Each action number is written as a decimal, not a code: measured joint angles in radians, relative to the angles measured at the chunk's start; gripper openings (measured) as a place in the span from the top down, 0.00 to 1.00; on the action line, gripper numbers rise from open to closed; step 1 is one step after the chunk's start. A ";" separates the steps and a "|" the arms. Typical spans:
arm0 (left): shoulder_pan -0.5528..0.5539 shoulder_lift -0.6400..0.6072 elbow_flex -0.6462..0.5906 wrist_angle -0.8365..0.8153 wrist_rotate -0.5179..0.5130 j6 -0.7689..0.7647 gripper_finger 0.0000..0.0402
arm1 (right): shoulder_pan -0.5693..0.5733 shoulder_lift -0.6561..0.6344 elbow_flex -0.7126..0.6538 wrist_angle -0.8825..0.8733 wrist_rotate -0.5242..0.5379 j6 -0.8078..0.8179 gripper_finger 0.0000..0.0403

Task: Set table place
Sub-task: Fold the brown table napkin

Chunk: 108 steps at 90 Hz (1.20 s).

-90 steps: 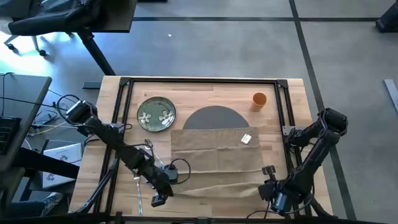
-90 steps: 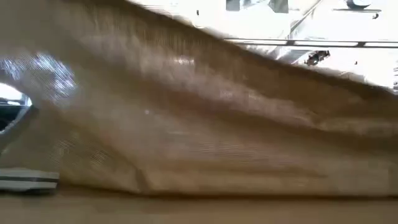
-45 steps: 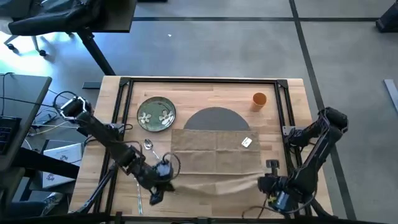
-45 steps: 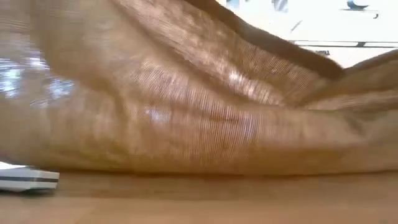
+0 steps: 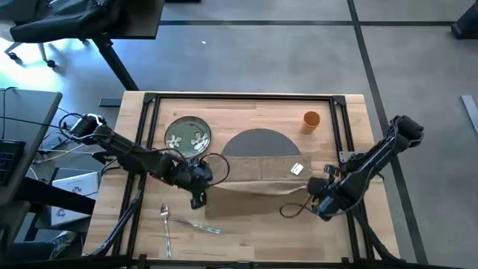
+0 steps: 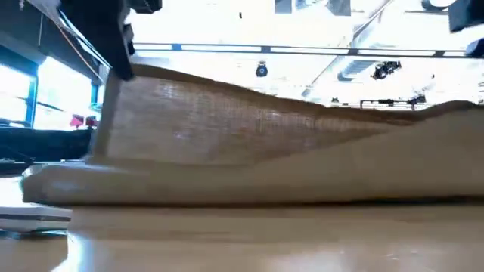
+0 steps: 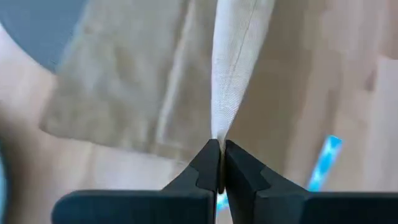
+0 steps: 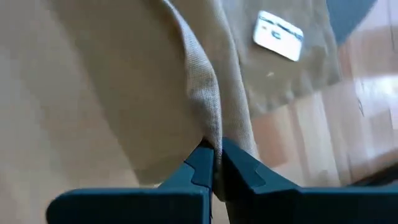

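— Where am I working?

— A robotics lab or open office, by what surrounds my worktop (image 5: 246, 108). It stands on a bare grey concrete floor (image 5: 261, 60) marked with dark lines.

— What else shows it?

— A wheeled office chair (image 5: 52, 26) by a dark desk (image 5: 22, 142), loose cables (image 5: 56, 138) trailing beside my left arm, and, across the room, an open ceiling with pipes and hanging fixtures (image 6: 261, 70).

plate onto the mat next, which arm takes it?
Left, likely. Its gripper sits near the green plate; the right gripper is across the table. Both are shut on the napkin, so it must release first; the mat is half covered.
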 joint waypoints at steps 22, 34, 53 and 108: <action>0.075 0.000 0.000 -0.051 -0.072 0.064 1.00 | -0.114 -0.064 -0.066 0.023 0.016 -0.064 1.00; 0.090 0.000 0.000 -0.085 -0.128 0.049 1.00 | -0.167 -0.066 -0.086 0.023 0.044 -0.113 1.00; 0.110 0.000 -0.009 -0.079 -0.178 0.077 1.00 | -0.241 -0.065 -0.161 0.076 0.038 -0.161 1.00; 0.137 0.001 -0.115 0.012 -0.278 0.087 1.00 | -0.384 -0.065 -0.179 0.119 0.064 -0.274 1.00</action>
